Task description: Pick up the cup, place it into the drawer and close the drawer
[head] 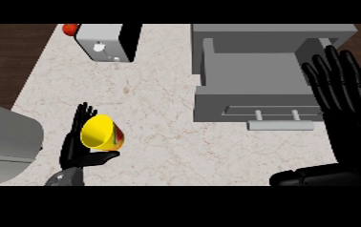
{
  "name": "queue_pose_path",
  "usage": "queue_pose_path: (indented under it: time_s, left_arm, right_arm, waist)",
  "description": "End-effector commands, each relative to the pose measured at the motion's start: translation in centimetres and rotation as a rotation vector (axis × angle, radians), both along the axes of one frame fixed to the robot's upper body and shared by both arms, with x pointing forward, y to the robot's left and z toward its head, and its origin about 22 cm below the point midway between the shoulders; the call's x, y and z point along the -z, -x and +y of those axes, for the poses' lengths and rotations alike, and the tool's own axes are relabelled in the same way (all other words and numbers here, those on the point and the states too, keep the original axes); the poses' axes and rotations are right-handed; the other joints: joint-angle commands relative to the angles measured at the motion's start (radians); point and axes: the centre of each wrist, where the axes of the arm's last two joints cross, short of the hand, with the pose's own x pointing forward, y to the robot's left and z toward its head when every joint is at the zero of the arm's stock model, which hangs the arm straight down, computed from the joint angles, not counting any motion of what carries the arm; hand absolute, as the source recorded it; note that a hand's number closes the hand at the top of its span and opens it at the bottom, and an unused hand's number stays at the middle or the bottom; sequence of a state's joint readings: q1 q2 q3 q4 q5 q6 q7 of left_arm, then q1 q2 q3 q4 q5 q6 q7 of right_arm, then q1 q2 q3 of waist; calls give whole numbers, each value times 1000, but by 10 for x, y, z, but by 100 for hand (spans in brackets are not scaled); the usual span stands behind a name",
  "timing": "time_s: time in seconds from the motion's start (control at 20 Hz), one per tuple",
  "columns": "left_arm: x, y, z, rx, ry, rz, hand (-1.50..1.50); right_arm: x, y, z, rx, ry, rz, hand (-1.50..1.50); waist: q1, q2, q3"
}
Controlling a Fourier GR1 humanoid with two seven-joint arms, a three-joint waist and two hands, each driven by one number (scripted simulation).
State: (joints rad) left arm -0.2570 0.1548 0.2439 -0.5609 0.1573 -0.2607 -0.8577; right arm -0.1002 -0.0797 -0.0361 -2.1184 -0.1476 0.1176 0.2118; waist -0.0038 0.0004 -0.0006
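Note:
A yellow cup [100,132] with a red and green outside lies tilted on the counter at the lower left, its mouth facing up and left. My left hand [73,145] stands against its left side with straight fingers, and the thumb reaches under the cup's lower edge. The grey drawer [247,76] is pulled out from its cabinet [275,32] at the upper right, and its inside holds nothing. Its bar handle [280,125] faces me. My right hand [337,90] is open, fingers straight up, over the drawer's right wall.
A white and black appliance [107,42] stands at the back left with a red object [69,29] behind its left corner. A grey rounded object [17,145] fills the left edge. The marble counter [162,102] ends at dark wood on the left.

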Motion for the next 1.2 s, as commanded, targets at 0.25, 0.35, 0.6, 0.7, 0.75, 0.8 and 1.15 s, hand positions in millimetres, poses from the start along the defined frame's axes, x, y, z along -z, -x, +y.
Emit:
queue_pose_path:
  time_s: [0.25, 0.35, 0.6, 0.7, 0.75, 0.8, 1.15]
  left_arm:
    - [2, -3, -1, 92, 130, -44, -150]
    - [-4, -23, -7, 101, 167, -51, 150]
    - [1, -18, -27, 119, 156, -132, 150]
    - [7, -15, -38, 110, 139, -153, 150]
    - [-2, -23, -23, 100, 114, -178, 150]
    - [7, -9, -36, 78, 94, -171, 150]
    - [7, -13, -20, -51, 75, -201, 150]
  right_arm:
    - [17, 10, 10, 11, -6, 21, -150]
    - [1, 4, -2, 1, -10, 6, -150]
    - [-10, 6, -17, 12, 12, 0, -150]
    - [4, -7, -8, 1, -11, -18, -150]
    - [-2, -19, -1, 8, 2, -10, -150]
    - [1, -15, -8, 20, 15, -9, -150]
    - [-5, 1, -16, 5, 4, -18, -150]
  waist:
    - [0, -1, 0]
    - [-7, 2, -1]
    - [-5, 0, 0]
    - [-5, 2, 0]
    - [-1, 3, -1]
    - [2, 1, 0]
    - [-6, 2, 0]
